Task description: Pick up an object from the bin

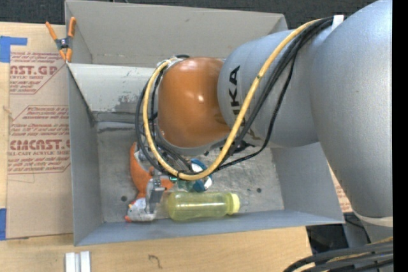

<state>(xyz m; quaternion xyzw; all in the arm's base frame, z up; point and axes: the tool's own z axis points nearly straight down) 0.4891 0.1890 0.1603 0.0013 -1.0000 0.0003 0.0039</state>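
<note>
Where the arm (pixel 306 86) bends down into the grey bin (pixel 83 137), its orange wrist cover (pixel 188 102) hides much of the floor. The end effector (pixel 152 195) sits low near the bin's front left corner. Whether it is apart or together I cannot tell from where I stand. Just beside it, along the front wall, a yellow-green bottle (pixel 201 206) lies on its side. An orange thing (pixel 136 167) shows on its other side, toward the left wall. A small red and white piece (pixel 135 216) lies by the front wall, and something teal (pixel 199 184) peeks out just behind the bottle.
</note>
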